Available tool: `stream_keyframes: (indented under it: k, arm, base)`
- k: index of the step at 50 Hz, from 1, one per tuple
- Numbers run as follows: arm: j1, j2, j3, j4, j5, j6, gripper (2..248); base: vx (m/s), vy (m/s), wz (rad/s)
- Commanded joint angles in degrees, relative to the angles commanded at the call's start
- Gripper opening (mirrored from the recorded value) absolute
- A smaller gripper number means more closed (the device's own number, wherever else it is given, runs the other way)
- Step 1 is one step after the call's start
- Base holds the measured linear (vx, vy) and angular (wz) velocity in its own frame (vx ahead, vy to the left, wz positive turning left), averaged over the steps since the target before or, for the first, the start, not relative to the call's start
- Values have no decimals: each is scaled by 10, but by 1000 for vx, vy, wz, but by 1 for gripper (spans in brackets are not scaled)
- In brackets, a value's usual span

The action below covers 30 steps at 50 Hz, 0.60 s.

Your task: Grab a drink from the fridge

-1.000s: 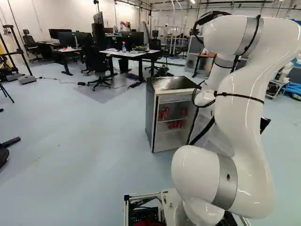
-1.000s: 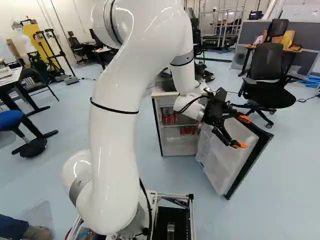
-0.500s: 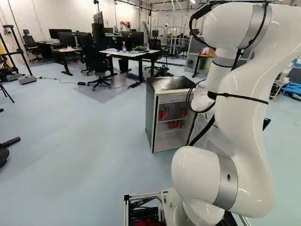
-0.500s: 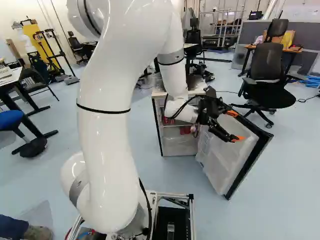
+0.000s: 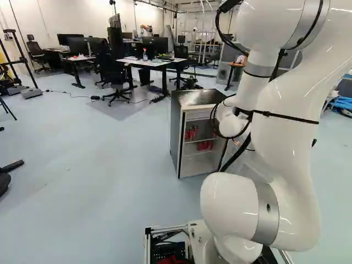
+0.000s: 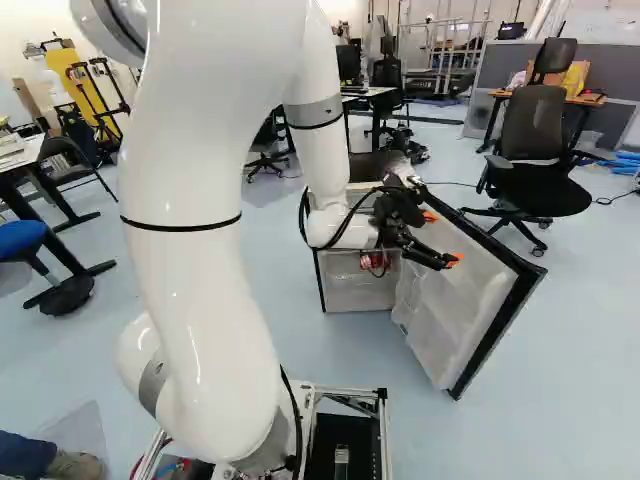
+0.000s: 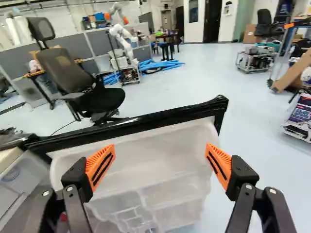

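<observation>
The gripper (image 6: 443,238) is beside the inner side of the swung-out fridge door (image 6: 448,315), right of the cabinet opening in the right base view. In the wrist view the gripper (image 7: 160,154) stands wide open with nothing between its orange pads, and the door's white inner liner (image 7: 141,145) lies ahead of and below it. The grey fridge (image 5: 175,137) has a dark top; red cans stand on its upper shelf (image 5: 191,133) and lower shelf (image 5: 204,145). In the right base view my wrist hides most of the cans.
A black office chair (image 6: 532,130) stands behind the door. Desks (image 5: 151,64) with monitors and chairs are farther back. Another robot (image 7: 122,41) stands in the distance. At the left of the right base view is a table (image 6: 20,160) with a blue stool.
In the right base view my wrist and gripper have moved left, across the front of the fridge, covering more of the cans. Base, fridge and door have stayed still.
</observation>
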Motion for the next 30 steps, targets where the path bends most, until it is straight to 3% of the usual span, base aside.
stream_keyframes:
  k: [13, 30]
  arm:
    - [22, 28, 39, -78, -12, 0, 247]
    - [51, 30, 74, -181, -28, 0, 247]
  base:
    - [0, 0, 0]
    - [0, 0, 0]
